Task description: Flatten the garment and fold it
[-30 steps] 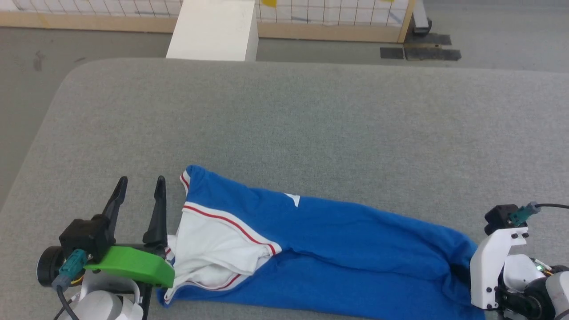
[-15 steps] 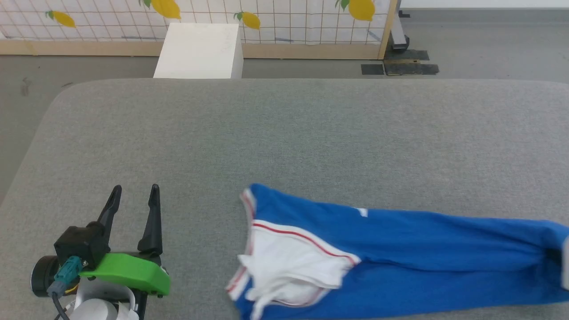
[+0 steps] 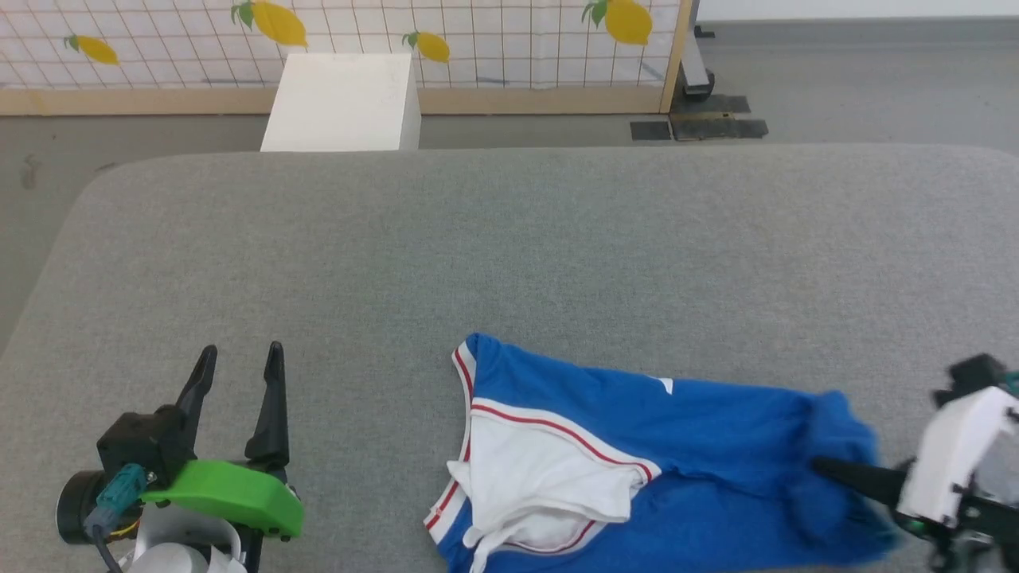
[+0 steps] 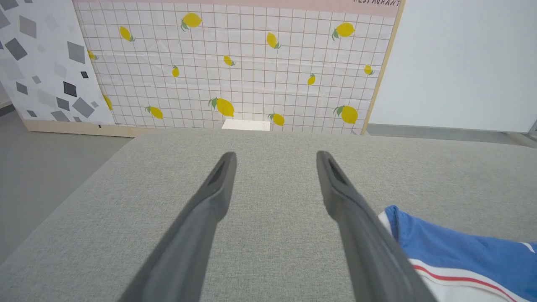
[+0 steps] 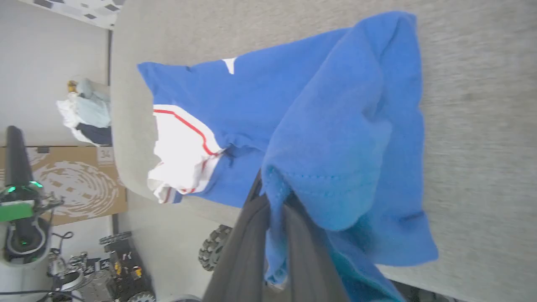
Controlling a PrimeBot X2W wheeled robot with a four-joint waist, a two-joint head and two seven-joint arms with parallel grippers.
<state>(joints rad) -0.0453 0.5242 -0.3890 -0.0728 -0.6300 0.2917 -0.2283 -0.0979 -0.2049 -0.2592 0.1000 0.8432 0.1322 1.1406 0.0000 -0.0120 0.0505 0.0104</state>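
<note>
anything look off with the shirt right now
The shirt is bunched into a rumpled strip along the table's near edge, its white sleeve crumpled, its blue end pinched in the right hand. The left hand is open, apart from it.

Bare table (image 3: 509, 239) beyond garment (image 3: 700, 422)

Left gripper (image 3: 242, 350): two long dark tapered fingers (image 4: 197, 235), matte grey-black, with a slot recessed near each tip. Behind them sit a bright green plastic cover (image 3: 227, 495), a black boxy block (image 3: 143, 438), a black round cap (image 3: 76, 501), a teal plug (image 3: 119, 487) with a dark cable (image 3: 107, 549), and a white rounded wrist shell (image 3: 179, 553). Right gripper (image 3: 828, 468): same dark fingers, white angular bracket (image 3: 951, 450), small black top block (image 3: 973, 371), all blurred.
</note>
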